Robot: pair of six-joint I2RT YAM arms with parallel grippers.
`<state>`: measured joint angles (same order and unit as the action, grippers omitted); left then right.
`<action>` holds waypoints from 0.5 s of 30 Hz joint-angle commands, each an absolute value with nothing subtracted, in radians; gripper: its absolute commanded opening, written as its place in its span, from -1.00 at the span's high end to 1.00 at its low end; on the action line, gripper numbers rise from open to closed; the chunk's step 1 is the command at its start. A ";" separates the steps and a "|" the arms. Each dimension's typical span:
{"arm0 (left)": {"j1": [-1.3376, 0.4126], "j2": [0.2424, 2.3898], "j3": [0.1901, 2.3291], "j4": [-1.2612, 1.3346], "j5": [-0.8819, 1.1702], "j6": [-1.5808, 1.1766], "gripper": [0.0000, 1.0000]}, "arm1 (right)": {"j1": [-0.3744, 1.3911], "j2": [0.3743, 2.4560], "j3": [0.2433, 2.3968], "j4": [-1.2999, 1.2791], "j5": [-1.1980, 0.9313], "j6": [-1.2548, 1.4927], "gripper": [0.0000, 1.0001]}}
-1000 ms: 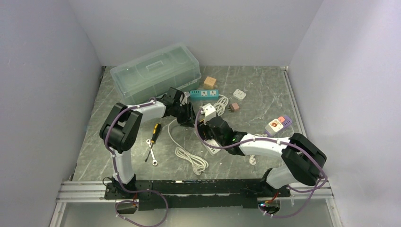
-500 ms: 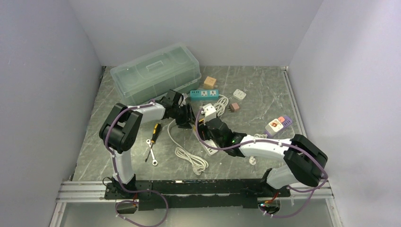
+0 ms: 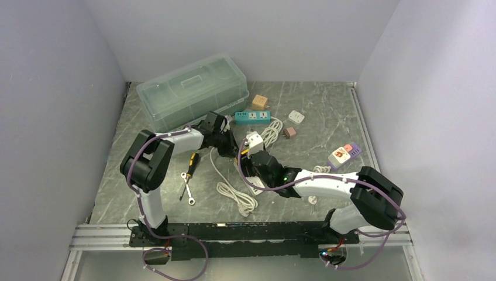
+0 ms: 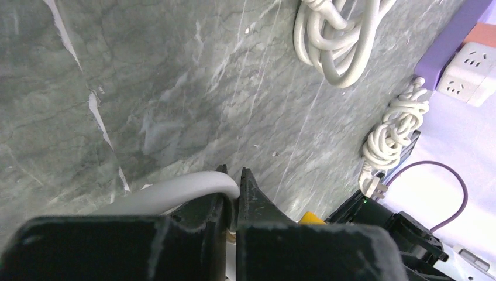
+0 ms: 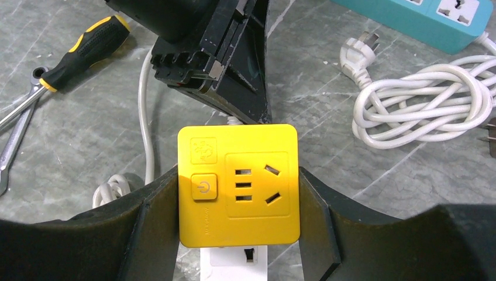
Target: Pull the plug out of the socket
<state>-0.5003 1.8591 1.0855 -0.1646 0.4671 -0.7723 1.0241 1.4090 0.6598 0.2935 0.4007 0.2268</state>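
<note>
A yellow socket cube (image 5: 238,184) with a white block under it sits between the fingers of my right gripper (image 5: 238,193), which is shut on its sides. In the top view the cube (image 3: 252,140) is at the table's middle, with my right gripper (image 3: 252,157) just near of it. My left gripper (image 4: 234,175) is shut on the white cable (image 4: 169,193) at the cube's far side. It shows as a black wedge (image 5: 222,58) touching the cube's far edge. The plug itself is hidden behind the left fingers. A yellow corner (image 4: 313,218) shows below the left fingers.
A clear plastic box (image 3: 193,88) stands at the back left. A teal power strip (image 3: 252,116), a coiled white cable (image 3: 237,196), a screwdriver (image 3: 192,161), a wrench (image 3: 186,190), a purple and white strip (image 3: 344,155) and small adapters (image 3: 296,116) lie around.
The right gripper and the socket cube have shifted a little to the left and nearer. The left gripper has closed on the cable and followed slightly.
</note>
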 commanded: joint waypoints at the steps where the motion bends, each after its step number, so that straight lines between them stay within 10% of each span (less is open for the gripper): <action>1: -0.499 1.814 1.079 -0.135 0.469 -0.761 1.00 | 1.029 1.404 0.726 0.370 0.462 0.248 1.00; 15: -0.500 1.815 1.071 -0.141 0.451 -0.756 1.00 | 0.991 1.374 0.681 0.373 0.390 0.338 1.00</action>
<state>-0.5007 1.8576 1.0824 -0.1604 0.4648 -0.7727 1.0161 1.4162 0.6674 0.2886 0.4046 0.2832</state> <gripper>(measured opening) 0.088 0.637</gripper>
